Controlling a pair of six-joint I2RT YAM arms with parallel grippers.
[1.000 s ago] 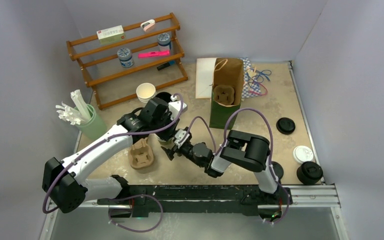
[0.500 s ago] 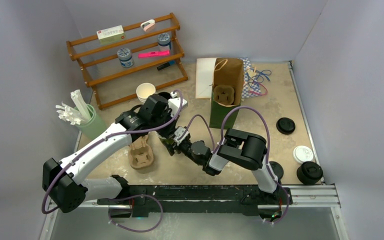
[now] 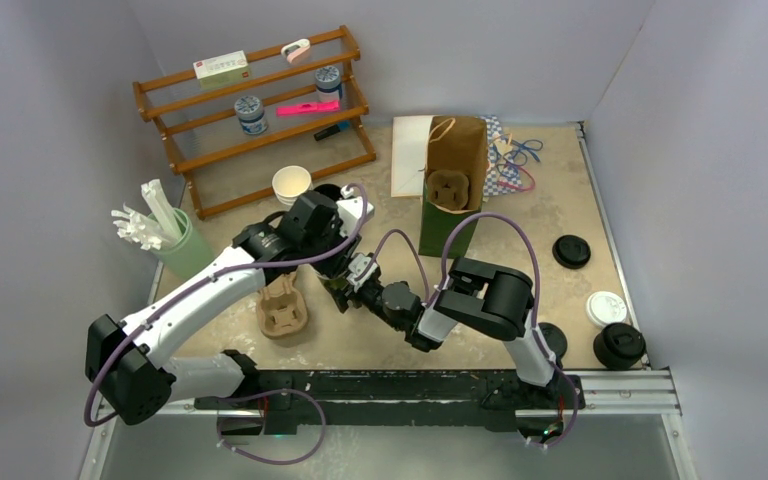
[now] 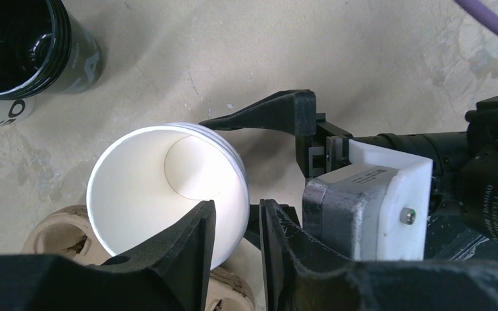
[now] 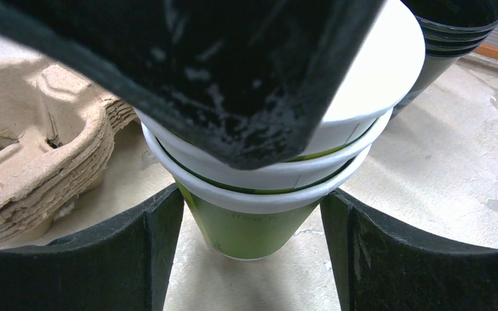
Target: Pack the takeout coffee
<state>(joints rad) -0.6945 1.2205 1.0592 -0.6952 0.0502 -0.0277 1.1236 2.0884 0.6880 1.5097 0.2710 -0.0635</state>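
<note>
- Takeout coffee (image 4: 149, 194): olive-green paper cup, white inside, mouth open. I find it upright at table centre, the top cup of a nested three, just right of the carrier stack.
- Table (image 3: 570, 190): beige and mottled, with walls on three sides.
- Wooden rack (image 3: 280, 140): far left, holding tins, a box and a pink item.
- Left arm (image 3: 200, 290) and right arm (image 3: 505, 300): they reach in from the near edge and meet at the cups.
- Paper bag (image 3: 465, 140): upright at far centre, with a pulp carrier (image 3: 449, 188) inside.
- Green tub (image 3: 185, 255): left side, with white straws standing in it.
- Carrier stack (image 3: 283, 310): nested pulp trays, left of the cups.
- Right gripper (image 5: 251, 201): comes in from the side, jaws wide, around the lower green cups under their rims.
- Left gripper (image 4: 237, 207): comes from above, one finger over the takeout coffee's mouth and one outside its wall. I see a gap around the rim, but the jaws are closing on it.
- Lower green cups (image 5: 253, 227): two, nested beneath the takeout coffee and standing on the table.
- Black cup (image 4: 19, 39): open, just beyond the cups.
- All-black cup (image 3: 619, 345): lidded, near right corner.
- White-lidded cup (image 3: 606, 308): just beside the all-black cup.
- Black lid (image 3: 571, 251): right side, apart from both.
</note>
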